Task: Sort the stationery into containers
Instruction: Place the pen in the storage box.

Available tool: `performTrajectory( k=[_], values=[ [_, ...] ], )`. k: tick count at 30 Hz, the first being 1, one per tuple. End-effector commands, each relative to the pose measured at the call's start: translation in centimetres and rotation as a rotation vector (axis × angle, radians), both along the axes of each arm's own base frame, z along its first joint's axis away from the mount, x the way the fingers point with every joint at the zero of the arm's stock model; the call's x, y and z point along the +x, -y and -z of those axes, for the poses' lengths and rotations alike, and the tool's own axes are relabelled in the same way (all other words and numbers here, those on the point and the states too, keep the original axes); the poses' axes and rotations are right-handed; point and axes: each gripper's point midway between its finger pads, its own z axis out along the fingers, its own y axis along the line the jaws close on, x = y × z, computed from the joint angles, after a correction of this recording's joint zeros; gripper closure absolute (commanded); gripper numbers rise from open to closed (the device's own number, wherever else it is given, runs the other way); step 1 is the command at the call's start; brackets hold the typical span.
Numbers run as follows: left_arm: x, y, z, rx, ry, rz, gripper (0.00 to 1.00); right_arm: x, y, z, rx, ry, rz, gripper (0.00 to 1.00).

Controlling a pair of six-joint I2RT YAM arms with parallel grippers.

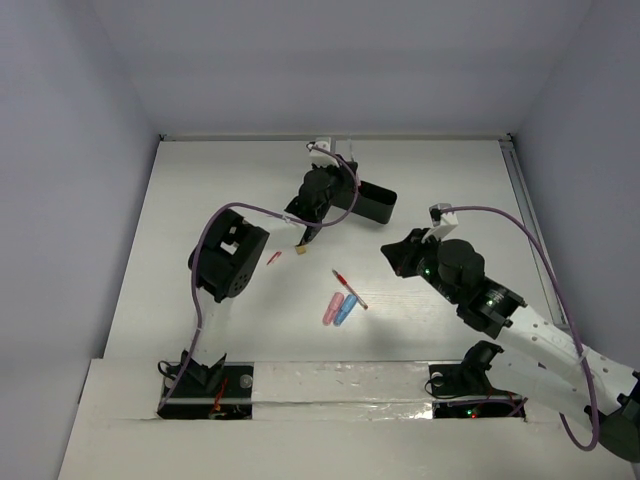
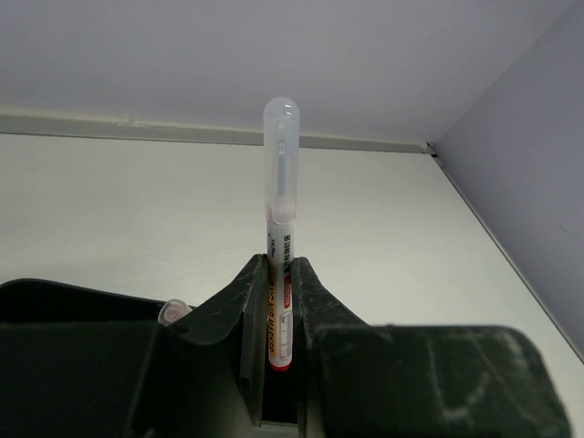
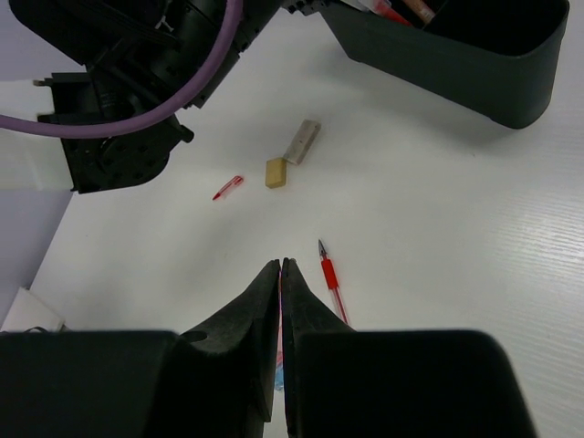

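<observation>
- While the left gripper (image 2: 278, 272) is clamped on a pen (image 2: 280, 173), that pen stands up out of the fingers. Its clear cap is uppermost, and its white barrel with red print is pinched low down.
- From the front left corner the left arm (image 1: 225, 262) extends toward the far edge of the bench (image 1: 180, 200). Its wrist is just beside the left end of the tray (image 1: 384, 208).
- Black, long and narrow, the tray sits near the far edge, a little right of the middle. The right wrist view shows other pens (image 3: 394, 11) inside it, at least one of them red.
- Over the bench right of the middle, the right gripper (image 3: 282, 266) has its fingers pressed together with nothing held.
- Near the middle of the bench lies a red pen (image 1: 350, 289). In the wrist view it is just beside the right gripper's fingertips and apart from them.
- Just toward the front edge from the red pen, a pink capsule (image 1: 331, 308) and a blue capsule (image 1: 345, 309) lie side by side. Whether they touch cannot be told.
- Between the red pen and the left arm, a tan eraser (image 3: 276, 172) and a grey eraser (image 3: 302, 140) lie close together.
- Near the tan eraser, on its left, lies a small red piece (image 3: 228, 187); what it is cannot be told.
</observation>
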Motion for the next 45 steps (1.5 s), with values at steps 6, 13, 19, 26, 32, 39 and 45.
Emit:
performTrajectory(
  k=[6,13,19,26,32,39,45],
  values=[
    [0.4,-0.3,-1.8,-0.043,0.049,-0.026,1.00,0.4,0.1,-2.4,0.034,0.078,0.000,0.91],
    [-0.2,-0.4,-1.2,-0.034,0.033,-0.032,0.94,0.4,-0.6,-2.3,0.050,0.074,-0.023,0.92],
    [-0.7,-0.2,-0.8,-0.042,0.019,-0.034,0.81,0.3,-0.8,-2.9,0.057,0.083,-0.037,0.91],
    [-1.1,-0.4,-1.1,-0.051,0.016,-0.049,0.63,0.1,-0.7,-3.1,0.063,0.083,-0.037,0.92],
    [-2.5,-0.9,-2.4,-0.069,0.037,-0.047,0.53,0.2,-0.6,-2.9,0.060,0.080,-0.027,0.92],
    [-5.2,-3.6,-8.6,-0.132,0.142,-0.066,0.44,0.7,-0.9,-1.2,0.026,0.043,-0.024,1.00],
    [-6.7,-4.7,-12.2,-0.149,0.205,-0.059,0.43,0.9,-1.6,-0.4,0.017,0.025,-0.039,1.00]
  ],
)
